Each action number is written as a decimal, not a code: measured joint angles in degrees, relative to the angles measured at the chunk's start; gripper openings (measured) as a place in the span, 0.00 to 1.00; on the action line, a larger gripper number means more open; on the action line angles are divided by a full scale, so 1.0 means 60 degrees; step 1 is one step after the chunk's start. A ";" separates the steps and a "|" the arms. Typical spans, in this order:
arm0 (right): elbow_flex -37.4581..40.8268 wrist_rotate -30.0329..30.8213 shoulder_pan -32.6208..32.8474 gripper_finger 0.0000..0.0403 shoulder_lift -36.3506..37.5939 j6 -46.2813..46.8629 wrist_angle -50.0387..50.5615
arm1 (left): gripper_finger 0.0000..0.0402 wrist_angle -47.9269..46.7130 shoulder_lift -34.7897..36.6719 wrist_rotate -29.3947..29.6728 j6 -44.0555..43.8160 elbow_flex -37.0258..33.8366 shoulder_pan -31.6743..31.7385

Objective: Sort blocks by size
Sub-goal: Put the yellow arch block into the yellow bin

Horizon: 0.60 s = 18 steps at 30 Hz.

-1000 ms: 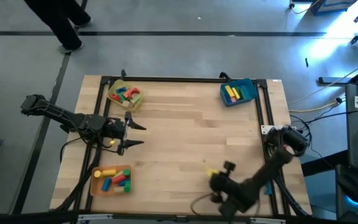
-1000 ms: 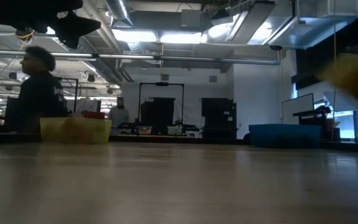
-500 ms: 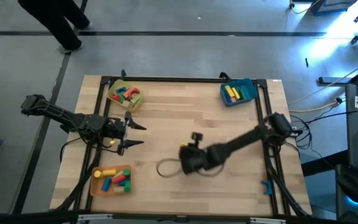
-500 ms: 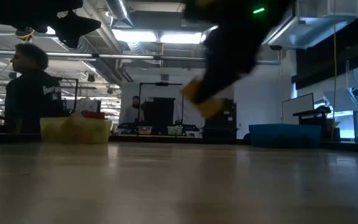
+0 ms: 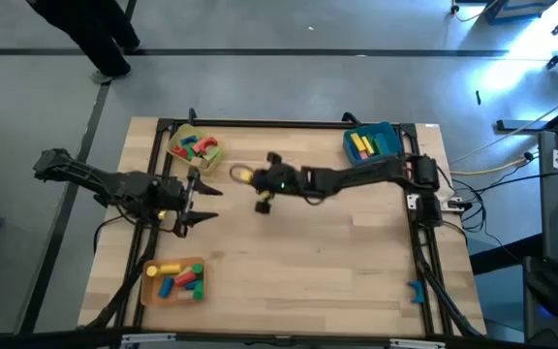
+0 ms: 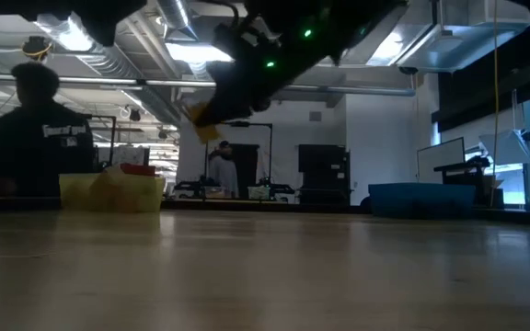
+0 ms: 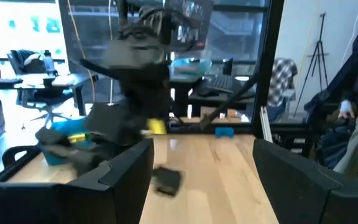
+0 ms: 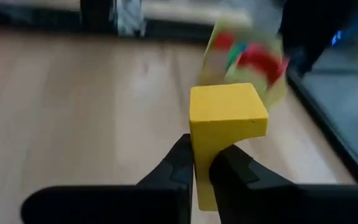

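A yellow block [image 8: 227, 112] hangs over the far left of the table with my right gripper [image 8: 202, 158] shut on it, just right of the yellow tray [image 5: 178, 136]. That tray holds several red, green and blue blocks [image 5: 196, 147]. In the low view the block [image 6: 201, 118] and the right gripper [image 6: 224, 101] are well above the table top. My left gripper [image 5: 211, 202] hovers open at the table's left edge with nothing between its fingers [image 7: 129, 168]. My right gripper pinches the yellow block's lower end [image 8: 202, 146] between its two fingers. They reach in from the table's right, slanting down. The block stands up past the fingertips, lifted clear of the table.
A blue tray [image 5: 387, 129] with yellow blocks [image 5: 360, 144] sits at the far right. An orange tray [image 5: 153, 288] with several blocks is at the near left. Black frame rails run along the table's edges. People stand in the room beyond the far edge [image 6: 35, 138].
My right arm has swung fast from the near right corner across the table to the far left, toward the yellow tray. It carried the yellow block clear of the table and its wrist turned on the way. My left gripper has risen a little and stayed open.
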<state>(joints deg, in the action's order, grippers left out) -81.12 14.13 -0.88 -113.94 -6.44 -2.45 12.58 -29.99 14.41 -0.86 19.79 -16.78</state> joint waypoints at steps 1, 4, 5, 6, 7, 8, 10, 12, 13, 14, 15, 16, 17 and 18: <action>0.0000 -0.0202 -0.0186 0.09 -0.0109 -0.0007 -0.0604 | 0.65 0.0010 0.0048 0.0000 0.0007 0.0040 0.0000; -0.0007 -0.0830 -0.0660 0.10 -0.0499 0.0006 -0.2150 | 0.65 0.0016 0.0165 0.0000 0.0156 0.0144 0.0000; -0.0007 -0.1001 -0.0783 0.10 -0.0664 0.0012 -0.2682 | 0.65 0.0053 0.0207 0.0000 0.0201 0.0181 0.0000; -0.0007 -0.1096 -0.0889 0.10 -0.0831 0.0017 -0.3218 | 0.65 0.0031 0.0253 0.0000 0.0220 0.0210 0.0000; -0.0015 -0.1166 -0.0984 0.10 -0.0995 0.0029 -0.3731 | 0.65 0.0016 0.0278 0.0000 0.0230 0.0241 0.0000; -0.0094 -0.1205 -0.1063 0.10 -0.1156 0.0063 -0.4096 | 0.65 0.0025 0.0321 0.0000 0.0254 0.0283 0.0000; -0.0377 -0.1214 -0.1212 0.10 -0.1458 0.0224 -0.4565 | 0.65 0.0028 0.0377 -0.0001 0.0303 0.0332 0.0000; -0.0956 -0.1217 -0.1347 0.10 -0.1823 0.0251 -0.4694 | 0.65 0.0021 0.0394 0.0000 0.0306 0.0402 0.0000; -0.1270 -0.1217 -0.1415 0.11 -0.2005 0.0256 -0.4608 | 0.65 0.0028 0.0409 0.0000 0.0306 0.0426 0.0000; -0.1626 -0.1217 -0.1471 0.11 -0.2216 0.0259 -0.4560 | 0.65 0.0030 0.0416 0.0000 0.0306 0.0440 0.0000; -0.1986 -0.1219 -0.1524 0.11 -0.2460 0.0258 -0.4566 | 0.65 0.0058 0.0419 0.0000 0.0316 0.0452 0.0000; -0.2358 -0.1223 -0.1583 0.11 -0.2695 0.0260 -0.4566 | 0.65 0.0093 0.0417 0.0000 0.0328 0.0453 0.0000; -0.2697 -0.1258 -0.1634 0.11 -0.2881 0.0260 -0.4439 | 0.65 0.0096 0.0417 0.0000 0.0328 0.0453 0.0000; -0.3089 -0.1290 -0.1683 0.11 -0.3124 0.0263 -0.4369 | 0.65 0.0098 0.0417 0.0000 0.0328 0.0453 0.0000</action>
<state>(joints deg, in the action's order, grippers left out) -99.66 6.40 -10.98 -132.68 -4.86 -28.66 13.17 -27.49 14.41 1.10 22.50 -16.78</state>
